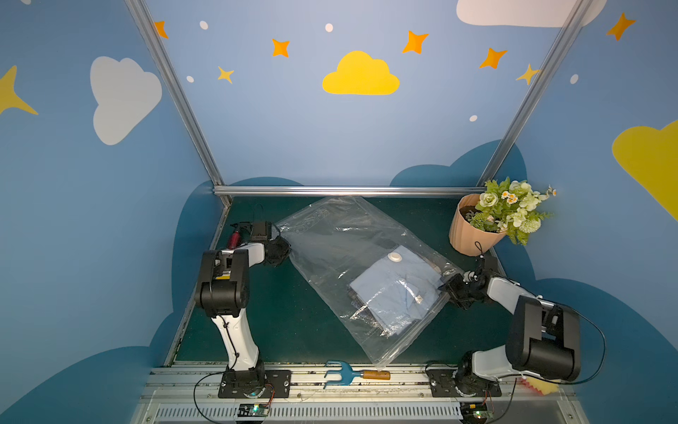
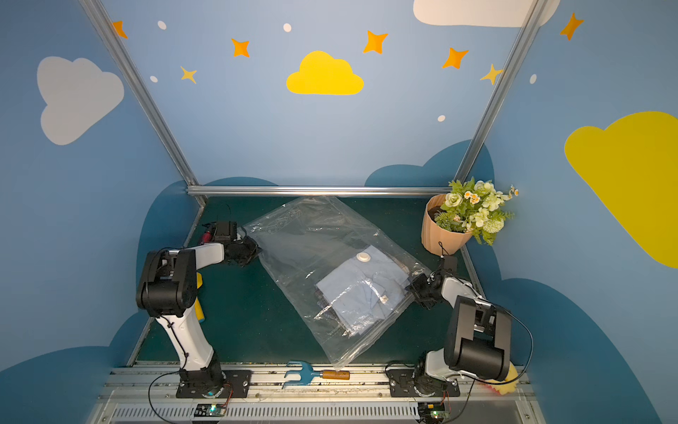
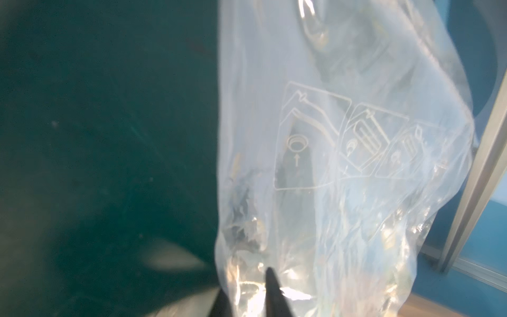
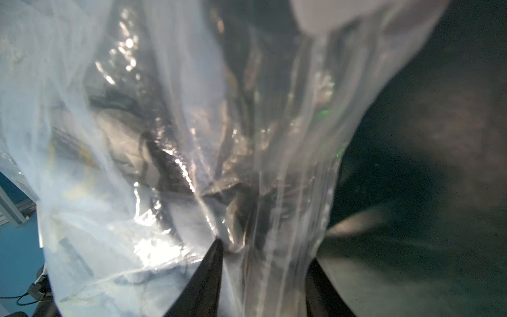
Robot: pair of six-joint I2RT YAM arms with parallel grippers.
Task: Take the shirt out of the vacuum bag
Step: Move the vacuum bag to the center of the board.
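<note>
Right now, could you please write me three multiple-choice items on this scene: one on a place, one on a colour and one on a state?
1. Where does the flower pot stand?
A. At the far right corner of the table
B. On the front rail
C. At the near left corner

2. What colour is the shirt in the vacuum bag?
A. Red
B. Light blue
C. Yellow

3. How does the shirt lie?
A. Spread flat on the bare table
B. Draped over the pot
C. Folded inside the bag

Answers:
1 A: both top views show the pot at the back right edge.
2 B: pale blue cloth shows through the clear plastic.
3 C: the plastic covers the folded cloth on all sides, just below the white valve.
</note>
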